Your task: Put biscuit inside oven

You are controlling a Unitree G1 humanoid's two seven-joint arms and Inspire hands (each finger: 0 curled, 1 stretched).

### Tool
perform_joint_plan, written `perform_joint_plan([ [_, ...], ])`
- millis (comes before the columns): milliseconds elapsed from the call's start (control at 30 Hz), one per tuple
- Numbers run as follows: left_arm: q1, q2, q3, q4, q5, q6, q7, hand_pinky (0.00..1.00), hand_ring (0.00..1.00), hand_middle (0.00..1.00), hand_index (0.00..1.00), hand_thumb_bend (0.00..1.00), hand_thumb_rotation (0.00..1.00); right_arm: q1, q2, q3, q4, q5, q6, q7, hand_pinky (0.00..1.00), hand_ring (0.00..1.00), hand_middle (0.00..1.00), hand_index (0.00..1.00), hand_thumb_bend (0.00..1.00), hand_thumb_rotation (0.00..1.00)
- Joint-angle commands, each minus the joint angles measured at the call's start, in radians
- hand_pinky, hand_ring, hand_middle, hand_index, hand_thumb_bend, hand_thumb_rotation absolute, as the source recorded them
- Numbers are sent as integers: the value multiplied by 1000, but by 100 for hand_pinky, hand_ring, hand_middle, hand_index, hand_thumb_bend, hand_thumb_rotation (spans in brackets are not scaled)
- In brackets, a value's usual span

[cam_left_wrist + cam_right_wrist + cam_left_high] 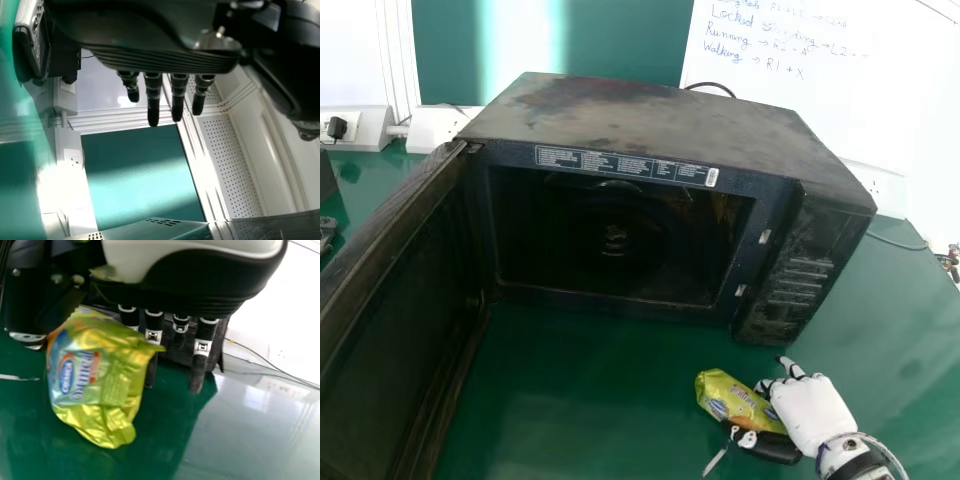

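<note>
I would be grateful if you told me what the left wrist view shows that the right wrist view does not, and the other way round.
Left wrist view: the left hand and a white panel dotted with small holes. Right wrist view: the right hand and, right by it, the yellow-green biscuit packet. Both: the glossy green tabletop.

The wrapper (100,385) is glossy plastic; the oven top (640,115) looks matt.
</note>
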State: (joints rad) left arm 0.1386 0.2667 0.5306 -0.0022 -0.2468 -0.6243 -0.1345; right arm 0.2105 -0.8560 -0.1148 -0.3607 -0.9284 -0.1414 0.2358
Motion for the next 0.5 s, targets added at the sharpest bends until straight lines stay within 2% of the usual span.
perform_joint_plan([
  [0,14,-5,-2,-16,-1,5,5,74,88,95,98,88,98,10,21,20,18,25,-21,-5,32,47,57,64,81,22],
  [67,14,-4,-1,-17,0,5,6,74,87,95,98,88,98,5,31,20,26,51,-23,-16,28,42,52,62,80,15],
  [233,16,1,0,-15,-15,5,-5,74,88,95,97,88,98,-1,37,21,36,68,-30,-31,25,37,48,58,79,9],
  [267,16,1,0,-15,-17,4,-6,75,88,95,97,87,98,0,37,20,37,70,-31,-31,24,37,47,53,63,12],
  [300,16,1,0,-15,-20,3,-7,75,88,95,97,87,98,0,37,19,37,72,-32,-29,25,37,47,51,58,13],
  [467,22,1,0,-29,-19,11,-5,74,88,96,98,89,97,5,33,13,33,86,-32,-15,27,40,50,49,52,14],
])
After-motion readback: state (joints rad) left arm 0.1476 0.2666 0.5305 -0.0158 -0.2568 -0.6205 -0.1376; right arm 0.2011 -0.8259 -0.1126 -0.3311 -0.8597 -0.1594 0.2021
